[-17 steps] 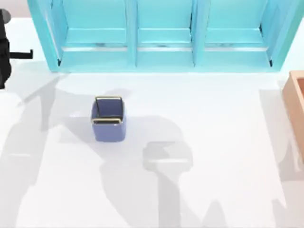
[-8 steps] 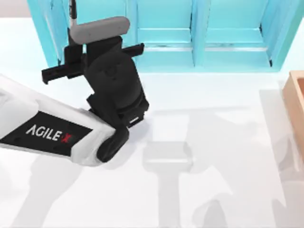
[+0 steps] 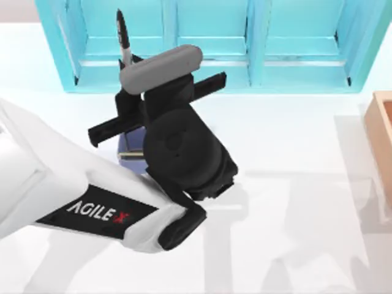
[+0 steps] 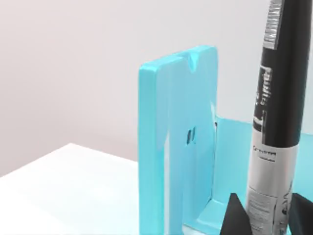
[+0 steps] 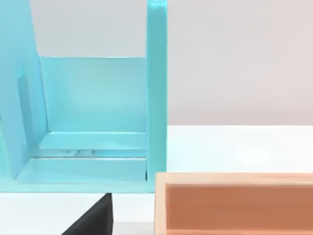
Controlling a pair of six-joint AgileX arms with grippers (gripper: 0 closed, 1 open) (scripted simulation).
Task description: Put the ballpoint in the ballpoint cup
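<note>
the white table (image 3: 288, 245) carries the turquoise shelf unit (image 3: 208, 43) along its far edge, and in the left wrist view one of that unit's upright panels (image 4: 178, 142) stands against a pale wall. the tan wooden box (image 3: 381, 131) sits at the table's right edge, and the right wrist view sees its near wall (image 5: 234, 203) just beside the shelf unit's end panel (image 5: 156, 88). the left arm (image 3: 67, 196), white with a black wrist, reaches in from the left side and covers most of the ballpoint cup (image 3: 130, 146), of which a blue-violet wall and a strip of gold rim show under the wrist, left of the table's middle. the left gripper (image 3: 125, 61) is closed on the ballpoint (image 3: 121, 33), holding it near its lower end so that the black barrel points up toward the shelf unit; in the left wrist view the ballpoint (image 4: 274, 122) stands upright between the two dark fingertips (image 4: 235, 215), touching both. the ballpoint is held above the cup's far side, not yet inside it.
</note>
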